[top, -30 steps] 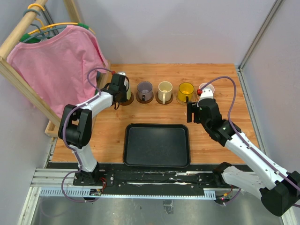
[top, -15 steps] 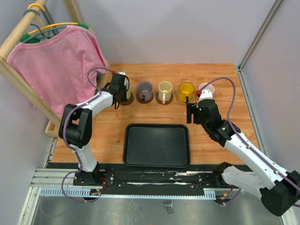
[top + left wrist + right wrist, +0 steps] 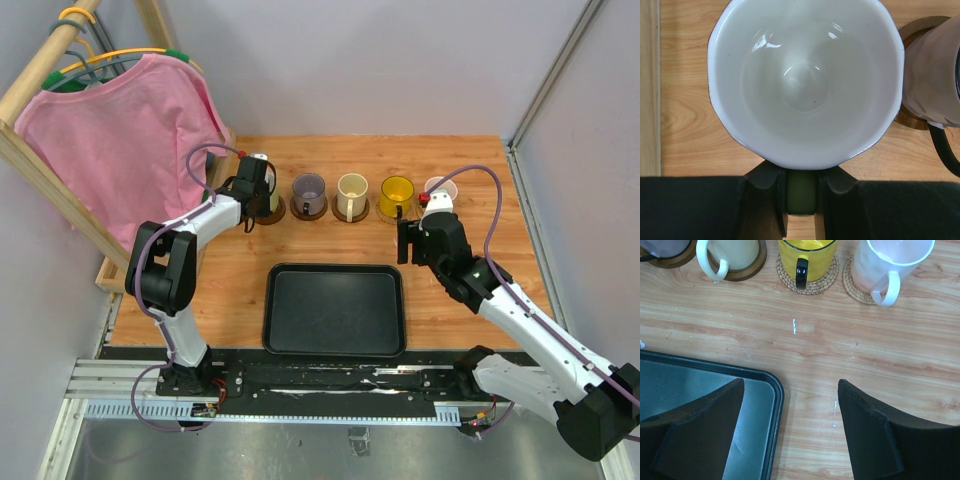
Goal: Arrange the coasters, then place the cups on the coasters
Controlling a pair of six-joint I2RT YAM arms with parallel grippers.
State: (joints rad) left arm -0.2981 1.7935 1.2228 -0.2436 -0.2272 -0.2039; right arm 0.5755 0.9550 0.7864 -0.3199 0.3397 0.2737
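**Containers.** Five cups stand in one row on the worktop (image 3: 230,290), beyond the far edge of the black tray (image 3: 335,310), each on its own coaster.
- Past the tray's far left corner is the white cup (image 3: 805,85). It is upright, its bowl shows only bare glaze, and it sits on a dark coaster (image 3: 275,213).
- Next along the tray's far edge are the grey-lilac cup (image 3: 932,70) on a dark brown coaster (image 3: 912,117) and the cream cup (image 3: 735,250) on another brown coaster (image 3: 747,271).
- Then come the amber cup (image 3: 807,252) on a woven coaster (image 3: 812,286) and the pink cup (image 3: 890,257) on a second woven coaster (image 3: 856,287), beyond the tray's far right corner.
- These four look empty in the top view.

**Arms.**
- My left arm (image 3: 200,225) reaches out past the tray's far left corner. My left jaws are clamped on the white cup's yellowish handle (image 3: 801,192), with the cup wall against them.
- My right arm (image 3: 500,295) stretches along the tray's right side. My right jaws stand wide apart with nothing between them, hovering above the tray's far right corner and short of the cup row.
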